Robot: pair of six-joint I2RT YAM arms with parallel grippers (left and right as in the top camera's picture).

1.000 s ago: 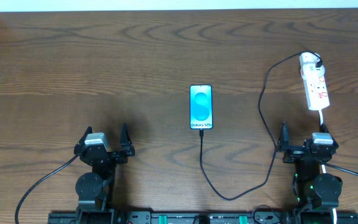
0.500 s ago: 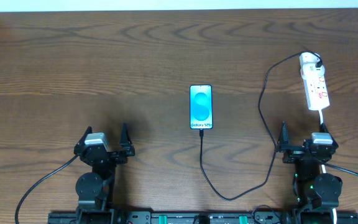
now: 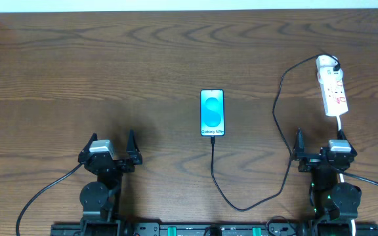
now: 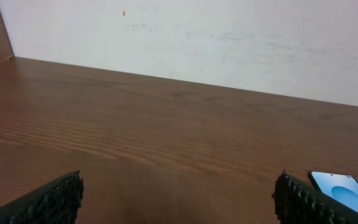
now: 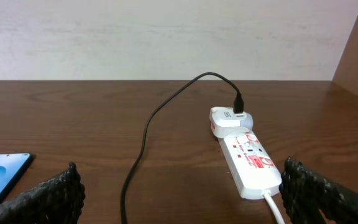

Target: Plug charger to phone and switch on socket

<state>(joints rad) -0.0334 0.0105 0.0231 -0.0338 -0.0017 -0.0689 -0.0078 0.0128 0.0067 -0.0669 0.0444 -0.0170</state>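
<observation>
On the brown wooden table (image 3: 110,65), the phone (image 3: 212,113) lies at centre with the charger (image 3: 275,111) tip at its near edge, and the socket (image 3: 332,92) is far right. The left gripper (image 3: 111,141) and right gripper (image 3: 319,140) gape empty. Confirm the tip is seated, then press the switch squarely.
</observation>
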